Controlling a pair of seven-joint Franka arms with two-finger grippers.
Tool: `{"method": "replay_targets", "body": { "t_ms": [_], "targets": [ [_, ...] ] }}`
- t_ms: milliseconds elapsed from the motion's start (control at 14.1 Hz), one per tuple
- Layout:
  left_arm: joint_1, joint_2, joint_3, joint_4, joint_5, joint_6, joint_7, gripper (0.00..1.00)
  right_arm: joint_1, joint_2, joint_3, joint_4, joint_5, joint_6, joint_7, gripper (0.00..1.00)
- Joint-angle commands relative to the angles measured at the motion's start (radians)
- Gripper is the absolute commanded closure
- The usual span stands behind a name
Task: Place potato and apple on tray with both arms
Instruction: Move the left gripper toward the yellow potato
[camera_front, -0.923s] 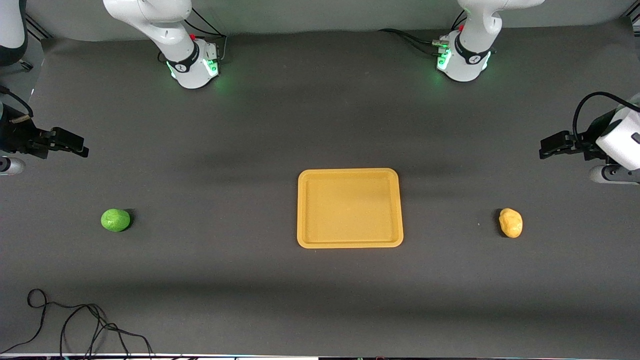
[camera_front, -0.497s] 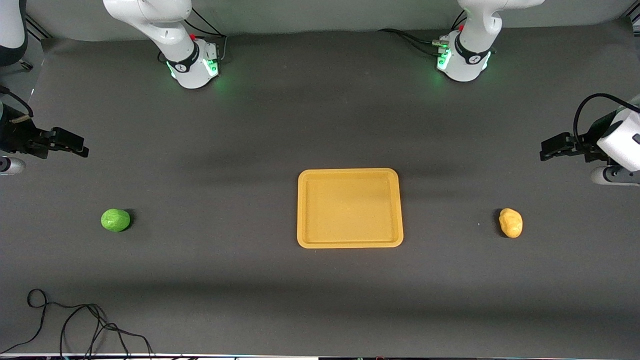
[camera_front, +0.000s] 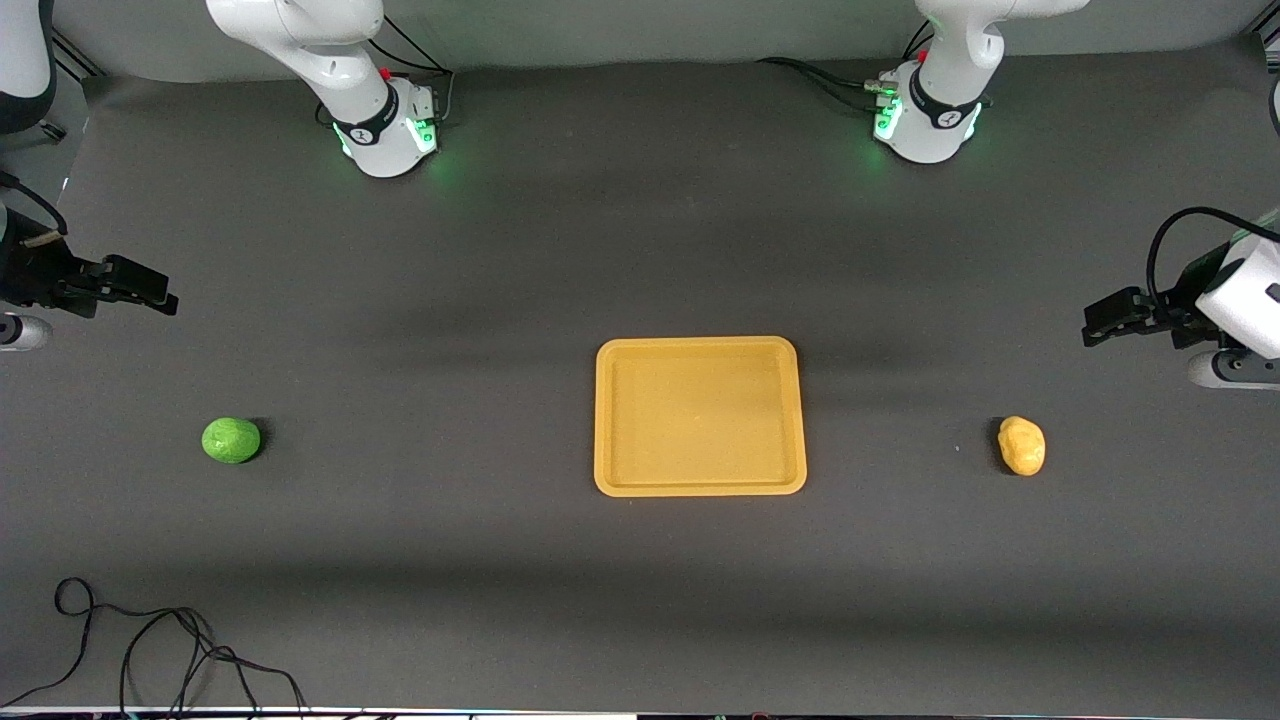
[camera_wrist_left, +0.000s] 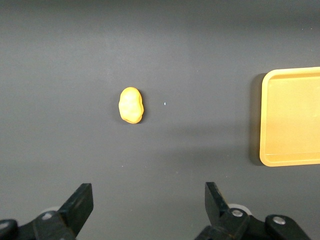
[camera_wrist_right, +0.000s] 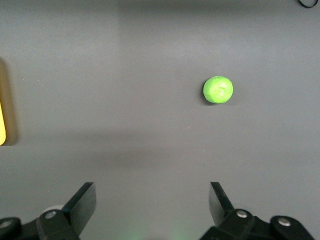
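Observation:
The yellow-orange tray (camera_front: 700, 350) lies mid-table with nothing on it. The green apple (camera_front: 231, 440) sits on the mat toward the right arm's end; the right wrist view shows it (camera_wrist_right: 218, 90) well ahead of the open jaws. The yellow-tan potato (camera_front: 1021, 445) sits toward the left arm's end; the left wrist view shows it (camera_wrist_left: 131, 105) ahead of the open jaws, with the tray's edge (camera_wrist_left: 292, 80) at the side. My right gripper (camera_front: 150, 296) is open and empty, up above the mat. My left gripper (camera_front: 1097, 325) is open and empty, up above the mat.
A black cable (camera_front: 150, 650) loops on the mat at the near edge, at the right arm's end. The arm bases (camera_front: 385, 130) (camera_front: 925, 125) stand at the mat's back edge. Dark mat lies between each food item and the tray.
My left gripper has come slightly lower in the front view, closer to the potato. The right gripper, apple, potato and tray have not moved.

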Motion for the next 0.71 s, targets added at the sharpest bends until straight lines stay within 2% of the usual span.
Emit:
{"method": "replay_targets", "body": {
  "t_ms": [0, 355, 639],
  "targets": [
    [-0.001, -0.014, 0.002, -0.018, 0.008, -0.005, 0.004, 0.01, 0.004, 0.005, 0.0, 0.023, 0.009, -0.009, 0.017, 0.0],
    [0.063, 0.033, 0.008, -0.106, 0.029, 0.14, 0.093, 0.01, 0.004, 0.002, -0.003, 0.017, 0.01, -0.003, 0.017, 0.0],
    [0.079, 0.145, 0.008, -0.152, 0.029, 0.251, 0.132, 0.03, 0.004, -0.001, -0.003, 0.01, 0.015, 0.014, 0.017, 0.0]
  ]
}}
